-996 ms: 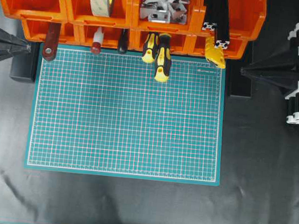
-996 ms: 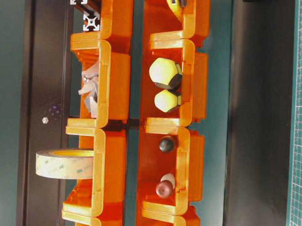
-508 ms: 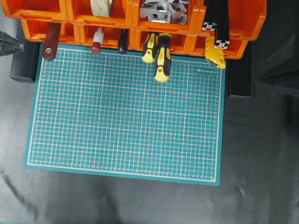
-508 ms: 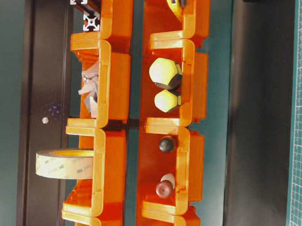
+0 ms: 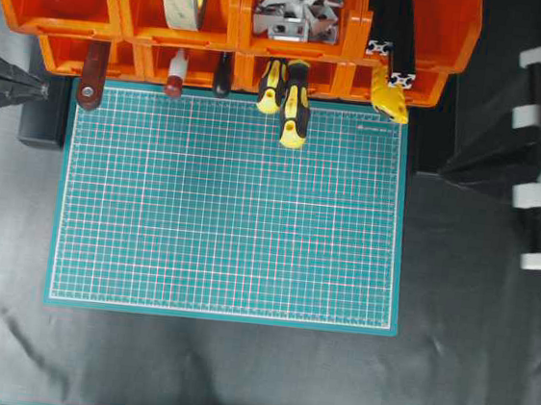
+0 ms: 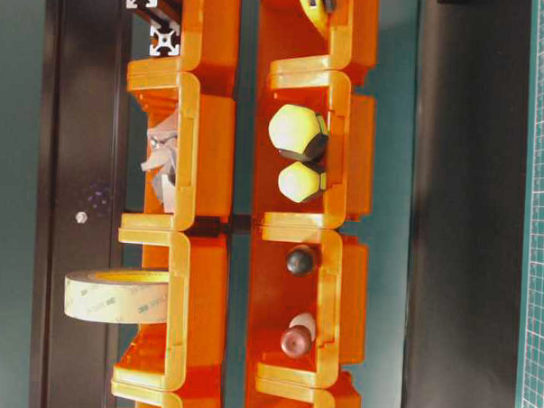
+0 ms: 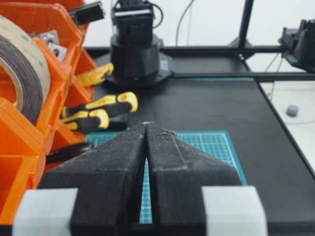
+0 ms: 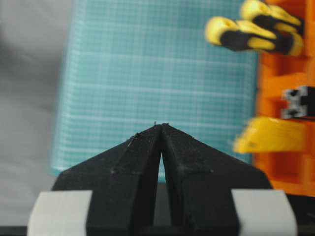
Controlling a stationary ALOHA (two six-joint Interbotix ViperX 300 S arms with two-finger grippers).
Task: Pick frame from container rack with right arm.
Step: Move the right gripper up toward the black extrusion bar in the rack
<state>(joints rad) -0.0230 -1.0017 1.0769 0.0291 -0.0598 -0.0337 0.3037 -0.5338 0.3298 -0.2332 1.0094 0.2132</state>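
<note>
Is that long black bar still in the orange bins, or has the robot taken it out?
In. The frame lies in the rack's top right bin, its cut end poking out; the right gripper is shut and empty, apart from it.

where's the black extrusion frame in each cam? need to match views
Overhead: frame in the top-row, far-right bin of the container rack, cut ends facing the mat.
Table-level: top left corner, two silvery slotted ends poking from the bin.
Left wrist: dark bar end at top left, above the orange bins.
Right wrist: blurred slotted end at right edge.
Shared landmark: yellow-and-black screwdrivers.
</note>
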